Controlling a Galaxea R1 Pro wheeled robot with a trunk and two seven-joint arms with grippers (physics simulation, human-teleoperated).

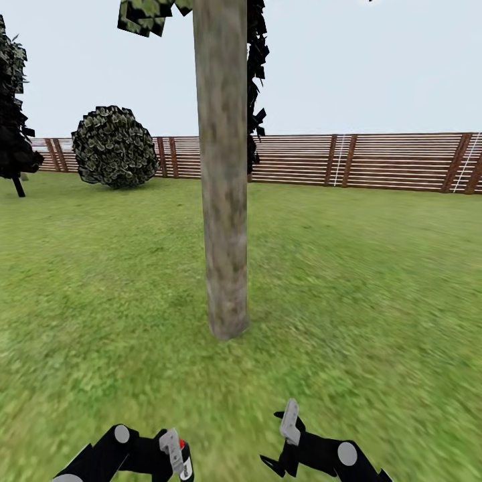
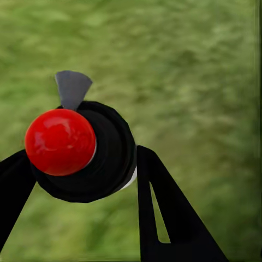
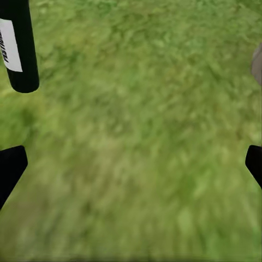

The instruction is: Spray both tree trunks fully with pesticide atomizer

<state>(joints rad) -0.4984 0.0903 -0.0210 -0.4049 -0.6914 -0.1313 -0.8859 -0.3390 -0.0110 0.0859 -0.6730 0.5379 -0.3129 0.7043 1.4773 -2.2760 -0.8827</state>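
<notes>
One tree stands straight ahead in the head view, its thick grey-tan trunk (image 1: 224,201) rising from the lawn (image 1: 375,281) to blocky leaves (image 1: 144,15) at the top edge. The pesticide atomizer (image 1: 182,460) is low at the left, in front of the trunk. My left gripper (image 1: 175,458) is shut on it. The left wrist view shows the atomizer (image 2: 73,150) as a black body with a red round cap and a grey nozzle, held between my left gripper's (image 2: 82,183) two black fingers. My right gripper (image 1: 281,442) hangs open over grass, fingertips far apart (image 3: 131,169).
A brown slat fence (image 1: 375,161) closes the far side of the lawn. A round leafy bush (image 1: 114,146) stands at the back left and a dark tree (image 1: 12,107) at the left edge. Grass lies on both sides of the trunk.
</notes>
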